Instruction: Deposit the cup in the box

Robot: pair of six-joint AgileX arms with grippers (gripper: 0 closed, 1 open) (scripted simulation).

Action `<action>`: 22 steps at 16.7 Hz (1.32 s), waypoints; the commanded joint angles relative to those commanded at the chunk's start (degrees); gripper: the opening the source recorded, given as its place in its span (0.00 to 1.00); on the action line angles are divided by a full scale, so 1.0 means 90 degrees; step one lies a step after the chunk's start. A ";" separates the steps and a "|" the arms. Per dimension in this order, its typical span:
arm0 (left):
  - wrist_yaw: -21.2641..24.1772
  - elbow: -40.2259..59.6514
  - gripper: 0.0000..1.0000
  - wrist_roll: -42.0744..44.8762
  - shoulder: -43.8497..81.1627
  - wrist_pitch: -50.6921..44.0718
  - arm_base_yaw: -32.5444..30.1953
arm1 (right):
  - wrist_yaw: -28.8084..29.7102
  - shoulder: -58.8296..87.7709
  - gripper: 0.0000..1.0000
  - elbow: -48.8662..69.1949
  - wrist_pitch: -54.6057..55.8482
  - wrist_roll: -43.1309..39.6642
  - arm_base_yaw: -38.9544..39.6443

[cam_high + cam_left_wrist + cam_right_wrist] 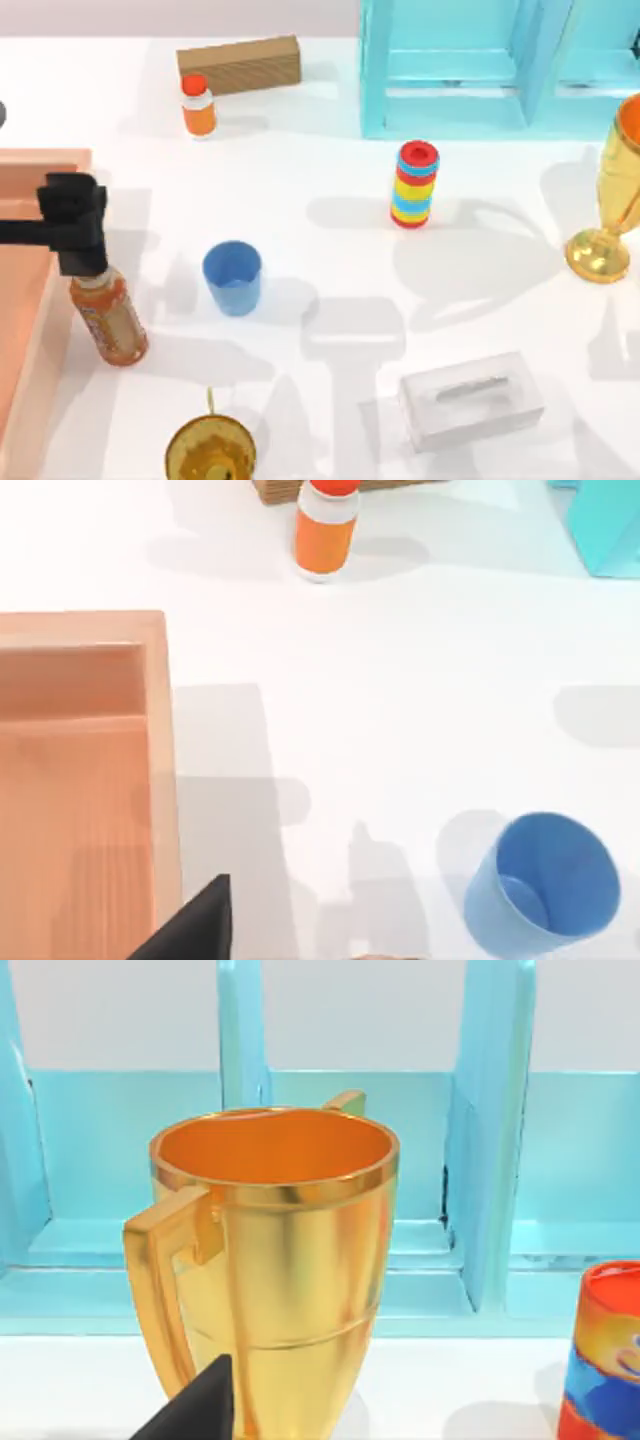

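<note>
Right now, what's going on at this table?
The blue cup stands upright on the white table, empty and not yet held. The left gripper hangs near the table's left side, over the edge of the salmon-pink box and just above an orange bottle, with the cup off to its right. The right wrist view faces a golden trophy cup in front of a turquoise shelf.
</note>
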 joint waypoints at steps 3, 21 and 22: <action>0.0006 0.1658 1.00 -0.0329 0.1790 -0.1150 -0.0552 | 0.0000 0.0000 1.00 0.0000 0.0000 0.0000 0.0000; -0.0094 0.7319 1.00 -0.2345 0.8246 -0.5333 -0.1913 | 0.0000 0.0000 1.00 0.0000 0.0000 0.0000 0.0000; -0.0094 0.7319 1.00 -0.2345 0.8246 -0.5333 -0.1913 | 0.0000 0.0000 1.00 0.0000 0.0000 0.0000 0.0000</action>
